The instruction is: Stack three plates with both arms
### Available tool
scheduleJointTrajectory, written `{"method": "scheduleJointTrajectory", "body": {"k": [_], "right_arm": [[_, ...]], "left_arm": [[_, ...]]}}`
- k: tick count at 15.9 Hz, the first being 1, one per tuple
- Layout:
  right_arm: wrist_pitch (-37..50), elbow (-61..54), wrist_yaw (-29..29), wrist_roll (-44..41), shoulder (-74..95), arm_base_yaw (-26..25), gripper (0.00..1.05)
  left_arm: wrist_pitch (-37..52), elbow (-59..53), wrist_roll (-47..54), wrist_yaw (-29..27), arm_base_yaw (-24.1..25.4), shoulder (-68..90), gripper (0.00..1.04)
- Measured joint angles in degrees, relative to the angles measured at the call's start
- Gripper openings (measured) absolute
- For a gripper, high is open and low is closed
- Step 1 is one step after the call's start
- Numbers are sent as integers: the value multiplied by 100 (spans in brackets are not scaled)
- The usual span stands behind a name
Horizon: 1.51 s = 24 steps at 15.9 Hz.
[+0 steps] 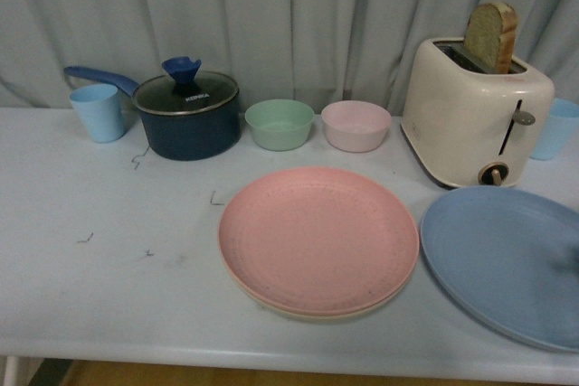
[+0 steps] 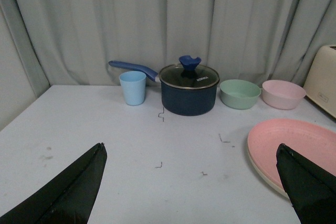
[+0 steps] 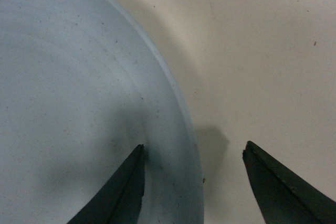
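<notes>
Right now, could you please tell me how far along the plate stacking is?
Done: the pink plate sits on the beige plate. In hand: the right gripper is closed on the rim of the blue plate, which lies apart. Left: lifting it and setting it on top. The left gripper is open and empty.

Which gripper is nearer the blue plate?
Right. The right gripper is closed on the rim of the blue plate. The left gripper hovers open in front of the table, blue plate outside its view.
</notes>
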Motion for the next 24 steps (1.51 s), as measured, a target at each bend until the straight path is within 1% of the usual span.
{"method": "scheduleJointTrajectory", "body": {"k": [1, 2, 3, 5, 6, 8, 11, 13, 14, 15, 17, 21, 24], "right_arm": [[31, -2, 2, 17, 7, -31, 44], [68, -39, -11, 35, 7, -44, 32], [125, -90, -31, 61, -4, -76, 22], [170, -304, -321, 149, -236, -227, 8], [168, -516, -494, 149, -446, -323, 3], [168, -850, -553, 146, -855, -542, 3], [-83, -1497, -844, -17, -1991, -1040, 3], [-387, -1781, -1078, -221, -2702, -1069, 3], [-492, -1847, -1279, -245, -3110, -901, 3], [-540, -1847, -1333, -243, -3383, -734, 3], [-525, -1746, -1364, 4, -3617, -186, 3], [28, -1067, -1027, 837, -2822, 1043, 3], [227, -413, -769, 1670, -1882, 1666, 3]], "left_arm": [[0, 0, 2, 2, 0, 0, 98], [0, 0, 2, 0, 0, 0, 98], [0, 0, 2, 2, 0, 0, 98], [0, 0, 2, 0, 0, 0, 98], [0, 0, 2, 2, 0, 0, 98], [2, 0, 2, 0, 0, 0, 98], [4, 0, 2, 0, 0, 0, 98], [0, 0, 2, 2, 0, 0, 98], [0, 0, 2, 2, 0, 0, 98], [0, 0, 2, 0, 0, 0, 98], [0, 0, 2, 2, 0, 0, 98], [0, 0, 2, 0, 0, 0, 98], [2, 0, 2, 2, 0, 0, 98]]}}
